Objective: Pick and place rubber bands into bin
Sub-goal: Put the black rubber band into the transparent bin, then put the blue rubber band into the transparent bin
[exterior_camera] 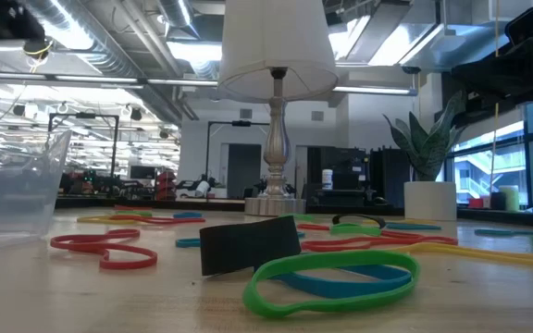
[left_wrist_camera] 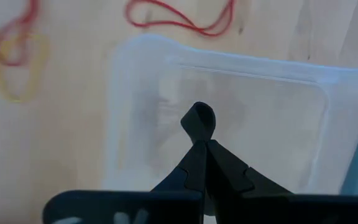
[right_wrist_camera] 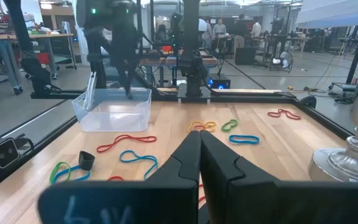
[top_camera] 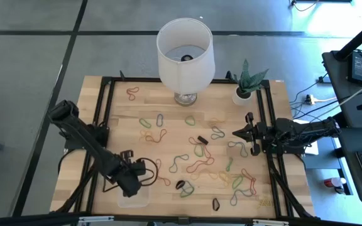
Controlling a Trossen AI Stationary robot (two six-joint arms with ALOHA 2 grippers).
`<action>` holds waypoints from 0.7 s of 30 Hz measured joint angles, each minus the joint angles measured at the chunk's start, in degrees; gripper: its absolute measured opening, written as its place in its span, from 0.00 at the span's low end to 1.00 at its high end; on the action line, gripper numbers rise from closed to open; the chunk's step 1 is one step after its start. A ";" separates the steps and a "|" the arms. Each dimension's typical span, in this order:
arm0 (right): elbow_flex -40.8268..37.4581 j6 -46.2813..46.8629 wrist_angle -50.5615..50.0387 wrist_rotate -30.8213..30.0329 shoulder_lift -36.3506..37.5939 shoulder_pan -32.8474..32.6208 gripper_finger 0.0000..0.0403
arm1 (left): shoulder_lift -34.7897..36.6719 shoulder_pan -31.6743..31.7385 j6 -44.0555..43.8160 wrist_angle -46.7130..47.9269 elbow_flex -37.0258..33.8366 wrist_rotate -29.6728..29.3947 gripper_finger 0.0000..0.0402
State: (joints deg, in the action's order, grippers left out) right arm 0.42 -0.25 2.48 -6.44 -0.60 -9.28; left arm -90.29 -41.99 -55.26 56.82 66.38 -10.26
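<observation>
Several rubber bands [top_camera: 197,166] in red, orange, green, yellow, blue and black lie scattered on the wooden table. The clear plastic bin [top_camera: 134,199] stands at the near left; it also shows in the left wrist view [left_wrist_camera: 260,93] and the right wrist view [right_wrist_camera: 114,109]. My left gripper [top_camera: 132,185] points down over the bin, shut on a black rubber band [left_wrist_camera: 199,119]. My right gripper [top_camera: 236,133] waits level at the table's right edge, shut [right_wrist_camera: 199,142] with nothing in it. My left gripper pinches a black rubber band between its two fingertips [left_wrist_camera: 194,155], coming from above and pointing down. A short loop of the band [left_wrist_camera: 199,118] sticks out past the fingertips. The band is lifted clear and hangs over the bin's floor.
A white-shaded lamp [top_camera: 184,53] on a glass base and a potted plant [top_camera: 244,94] stand at the far edge. Black frame rails [top_camera: 105,107] run along the table's sides. A red band [left_wrist_camera: 179,22] lies just outside the bin's wall.
</observation>
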 joint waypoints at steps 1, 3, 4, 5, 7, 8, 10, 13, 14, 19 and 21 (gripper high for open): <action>0.01 0.00 -0.01 0.00 0.00 0.00 0.02 | -0.56 0.02 0.39 -2.15 -0.94 0.27 0.01; 0.00 0.01 0.00 0.00 0.00 0.00 0.02 | -1.79 0.04 1.52 -5.81 -2.35 1.01 0.01; -0.01 0.02 0.00 0.00 0.00 0.00 0.02 | -2.51 0.04 1.74 -6.53 -2.59 1.32 0.01; 0.00 0.00 0.00 0.00 0.00 0.00 0.02 | -3.34 0.02 1.81 -6.94 -2.59 1.42 0.01; 0.01 0.00 0.00 0.00 0.00 0.00 0.02 | -5.04 -0.02 1.84 -7.53 -2.59 2.52 0.01; -0.01 0.00 0.00 0.00 0.00 0.00 0.02 | -5.85 -0.06 1.87 -7.50 -2.59 3.18 0.01; 0.01 0.00 0.01 0.00 -0.01 0.00 0.02 | -7.29 -0.07 1.99 -7.59 -2.59 4.84 0.01; 0.01 0.00 0.00 0.00 0.00 0.00 0.02 | -8.57 -0.07 2.97 -7.59 -2.59 6.24 0.03; 0.01 0.00 0.00 0.00 -0.01 0.00 0.02 | -8.85 -0.07 3.01 -7.57 -2.59 6.49 0.04; 0.01 0.00 0.00 0.00 0.00 0.00 0.02 | -9.08 -0.07 2.33 -7.48 -2.59 6.47 0.16; 0.01 0.00 0.00 0.00 -0.01 0.00 0.02 | -8.96 -0.07 2.05 -7.31 -2.59 6.47 0.21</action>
State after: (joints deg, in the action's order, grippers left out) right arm 0.43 -0.25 2.48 -6.44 -0.61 -9.28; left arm -99.25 -42.06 -53.21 49.52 63.79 -3.79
